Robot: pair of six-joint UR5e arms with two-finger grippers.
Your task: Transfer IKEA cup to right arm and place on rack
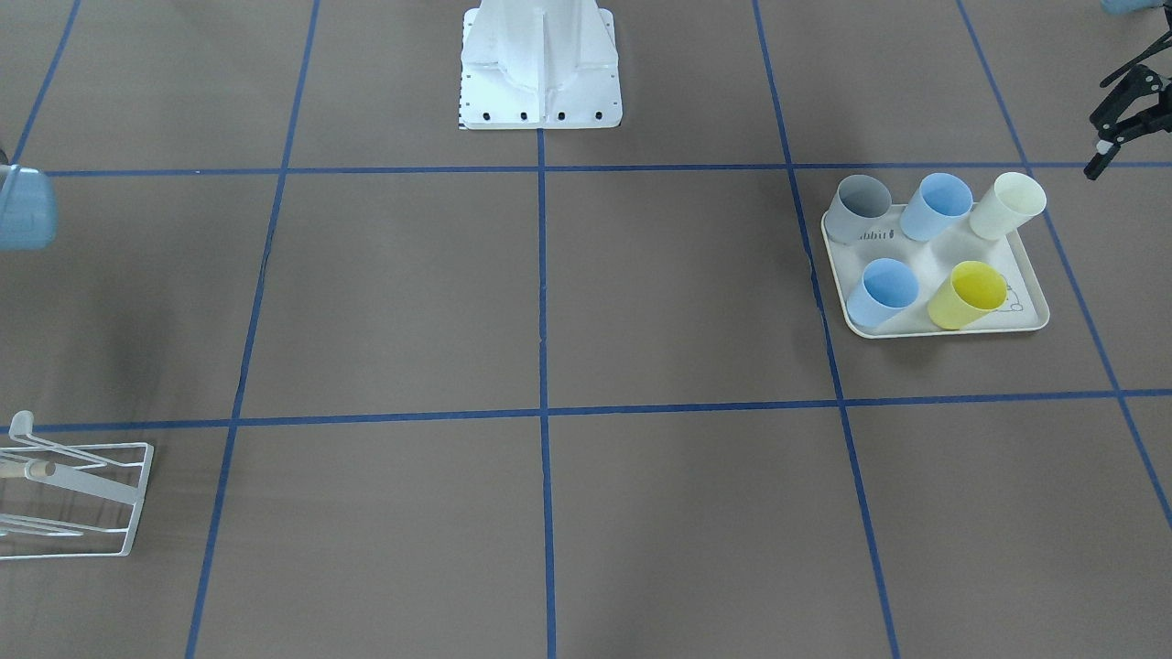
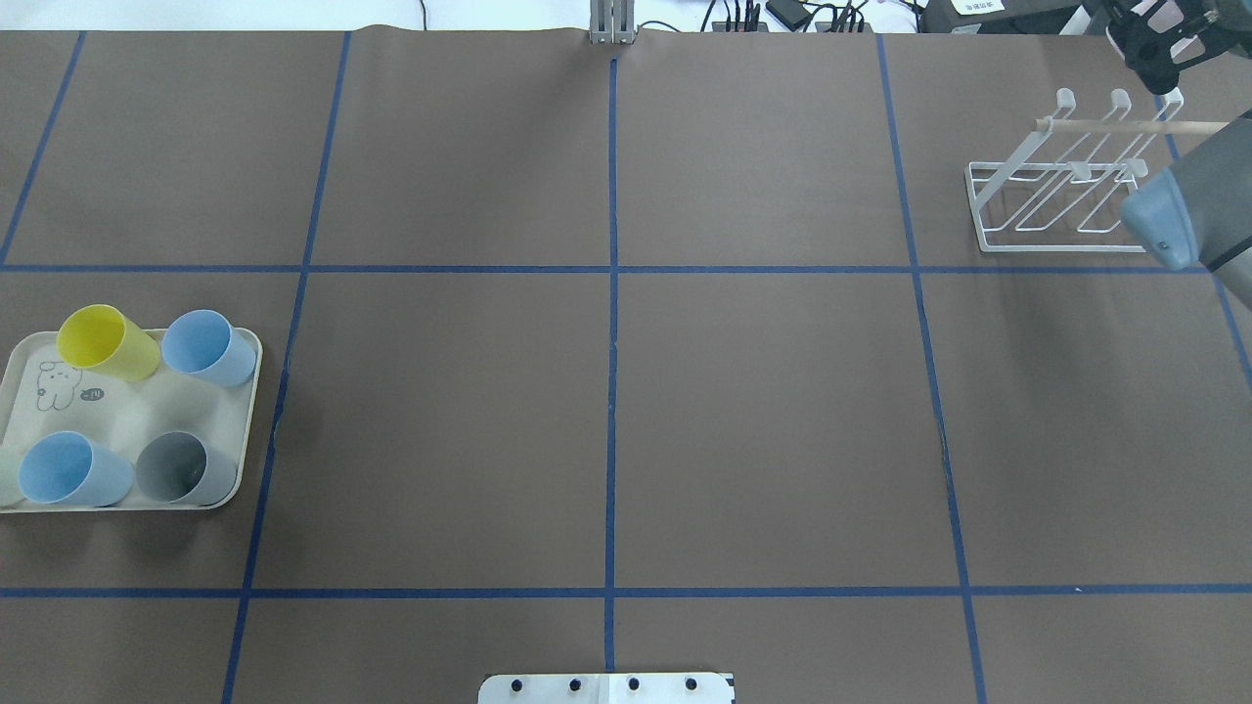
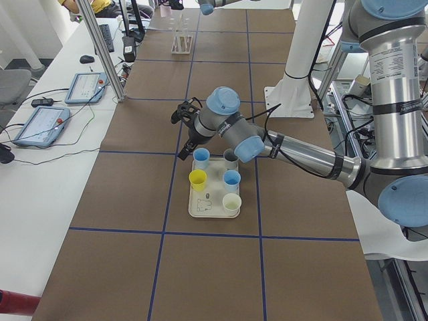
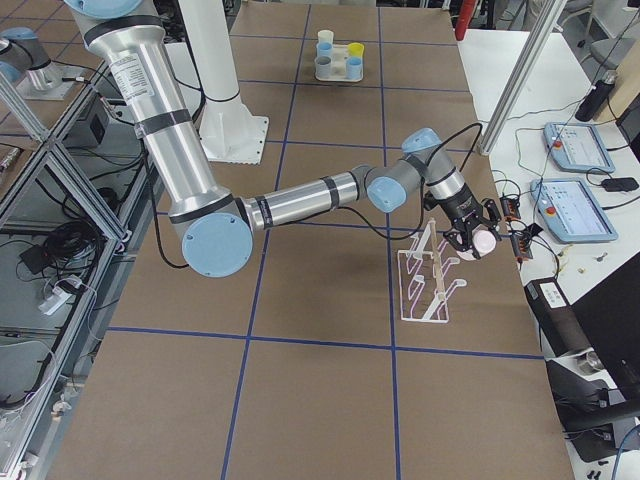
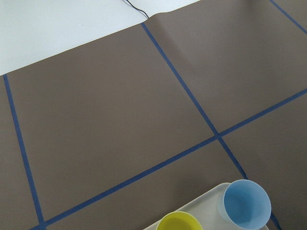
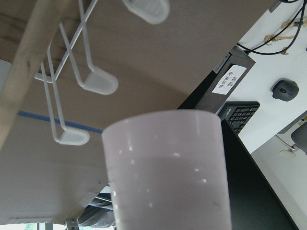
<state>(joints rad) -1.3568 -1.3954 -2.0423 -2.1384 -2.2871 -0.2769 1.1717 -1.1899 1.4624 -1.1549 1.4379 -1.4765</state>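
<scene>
A pale pink IKEA cup fills the right wrist view, and my right gripper is shut on it. The cup hangs beside the top of the white wire rack, close to its wooden rod and prongs. From overhead, the right gripper is just beyond the rack at the far right. My left gripper hovers open and holds nothing, beside the cream tray.
The rabbit-print tray holds several cups: yellow, grey and two blue ones. The robot base stands midway along one edge of the table. The right arm's wrist hangs over the rack's near side. Keyboards and tablets lie past the table's edge.
</scene>
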